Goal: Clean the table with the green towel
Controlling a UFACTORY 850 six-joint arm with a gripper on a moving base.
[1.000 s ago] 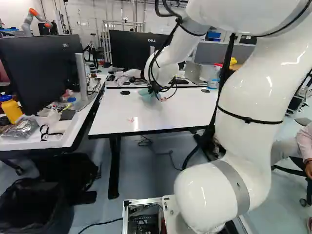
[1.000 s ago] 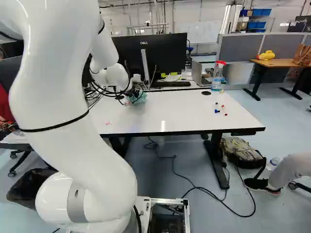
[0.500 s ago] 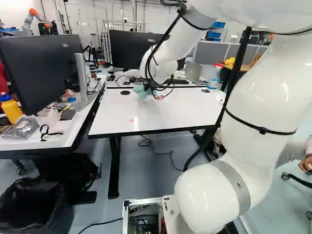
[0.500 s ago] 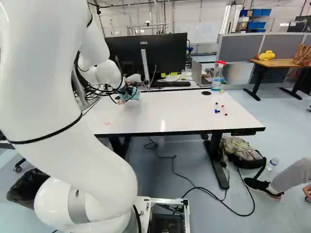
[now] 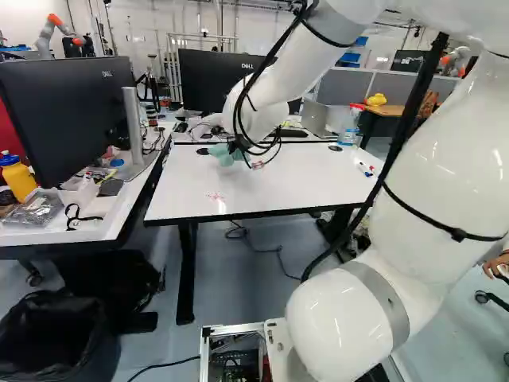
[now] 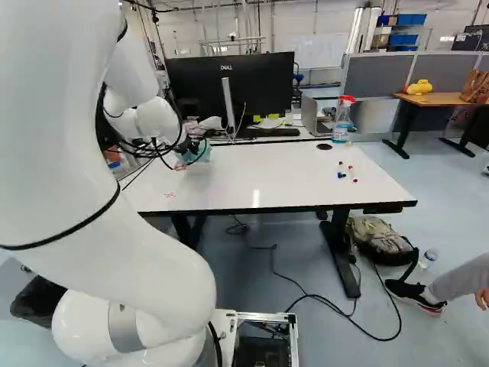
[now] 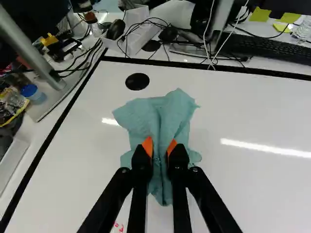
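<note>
One red scribble (image 5: 215,196) to wipe on white counter (image 5: 294,187); cleaning unfinished, likely early. End effector (image 7: 159,146) pinching green towel (image 7: 170,114) between both fingers.

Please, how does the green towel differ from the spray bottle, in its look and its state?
The green towel is crumpled and opaque; the spray bottle is upright and see-through, with a red top. The towel is pinched in the gripper, while the bottle stands free of it. Both are toward the far side of the white table.
</note>
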